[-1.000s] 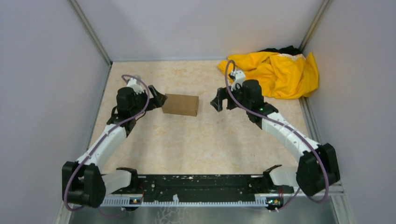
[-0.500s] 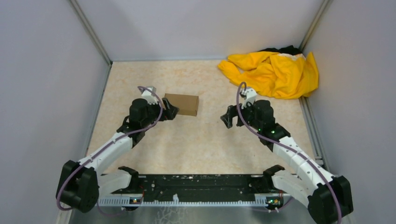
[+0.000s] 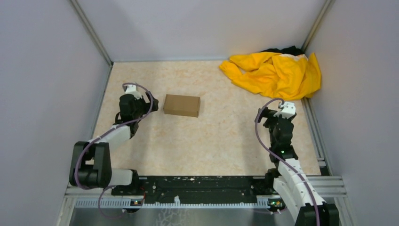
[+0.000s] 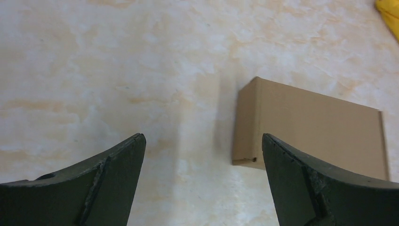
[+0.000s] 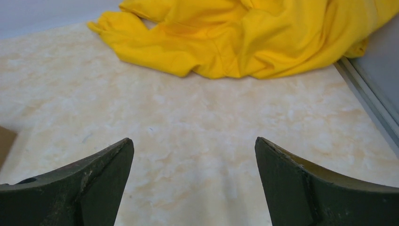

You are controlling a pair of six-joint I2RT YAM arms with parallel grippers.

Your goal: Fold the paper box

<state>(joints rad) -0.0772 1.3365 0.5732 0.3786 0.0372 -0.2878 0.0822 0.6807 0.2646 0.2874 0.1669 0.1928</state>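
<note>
One paper box (image 3: 181, 105) — one cloth (image 3: 275, 73)

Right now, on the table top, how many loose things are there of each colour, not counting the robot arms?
Brown: 1, the small closed rectangular cardboard box.
Yellow: 1, the crumpled yellow cloth, with a black edge behind it that may belong to it.
Total: 2.

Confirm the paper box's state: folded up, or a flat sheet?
Folded: the paper box is a closed rectangular carton, its top and side faces visible.
</note>
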